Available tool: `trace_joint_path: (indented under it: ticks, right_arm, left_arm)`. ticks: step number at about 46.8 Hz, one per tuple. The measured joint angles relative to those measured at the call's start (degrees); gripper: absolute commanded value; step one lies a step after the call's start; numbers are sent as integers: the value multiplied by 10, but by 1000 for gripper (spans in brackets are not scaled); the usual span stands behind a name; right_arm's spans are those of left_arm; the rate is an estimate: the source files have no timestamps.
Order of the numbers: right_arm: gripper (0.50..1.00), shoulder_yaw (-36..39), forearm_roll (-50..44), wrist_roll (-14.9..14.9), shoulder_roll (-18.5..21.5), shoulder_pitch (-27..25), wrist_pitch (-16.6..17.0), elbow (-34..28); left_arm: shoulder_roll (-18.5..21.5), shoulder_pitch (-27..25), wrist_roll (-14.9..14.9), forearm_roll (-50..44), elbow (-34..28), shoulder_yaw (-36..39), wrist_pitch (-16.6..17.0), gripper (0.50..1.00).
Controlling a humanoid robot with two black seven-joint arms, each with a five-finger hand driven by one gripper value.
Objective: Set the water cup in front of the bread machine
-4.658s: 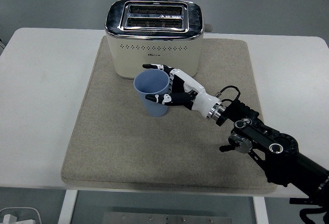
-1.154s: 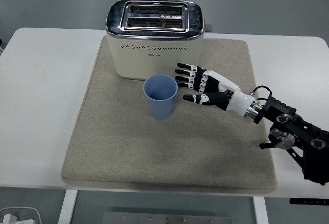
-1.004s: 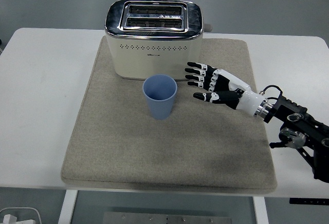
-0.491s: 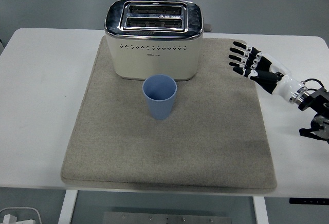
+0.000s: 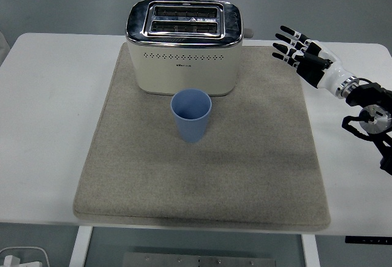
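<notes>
— So, what is laid out here?
— A white surface [image 5: 55, 126] carries a large beige mat [image 5: 257, 175]. At the mat's far edge stands a cream toaster [image 5: 184, 49] with two slots on top.
— Where is the cup?
— The blue cup [image 5: 191, 116] stands upright and empty on the mat, just in front of the toaster, nothing touching it.
— And the robot?
— Its right hand [image 5: 303, 59] is raised at the far right, well apart from the cup, fingers spread, holding nothing.

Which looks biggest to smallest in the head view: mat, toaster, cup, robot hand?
1. Mat
2. Toaster
3. Cup and right hand look about alike; the spread fingers make that ranking unsure.
</notes>
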Motion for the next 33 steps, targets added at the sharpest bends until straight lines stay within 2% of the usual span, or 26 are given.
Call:
trace_joint_path:
  ticks: [9, 14, 19, 26, 33]
  right_arm:
    - [926, 2, 38, -8, 28, 22, -29, -3]
    - [926, 1, 70, -25, 37, 35, -45, -22]
    - [926, 1, 104, -44, 51, 47, -47, -50]
    - [926, 1, 132, -69, 58, 51, -55, -62]
    - [926, 2, 173, -72, 59, 52, -75, -62]
  left_arm:
    - [0, 0, 0, 0, 0, 0, 0, 1000]
    - [0, 0, 0, 0, 0, 0, 0, 1000]
    - [0, 0, 0, 0, 0, 0, 0, 1000]
    - [0, 0, 0, 0, 0, 0, 0, 1000]
    - [0, 0, 0, 0, 0, 0, 0, 1000]
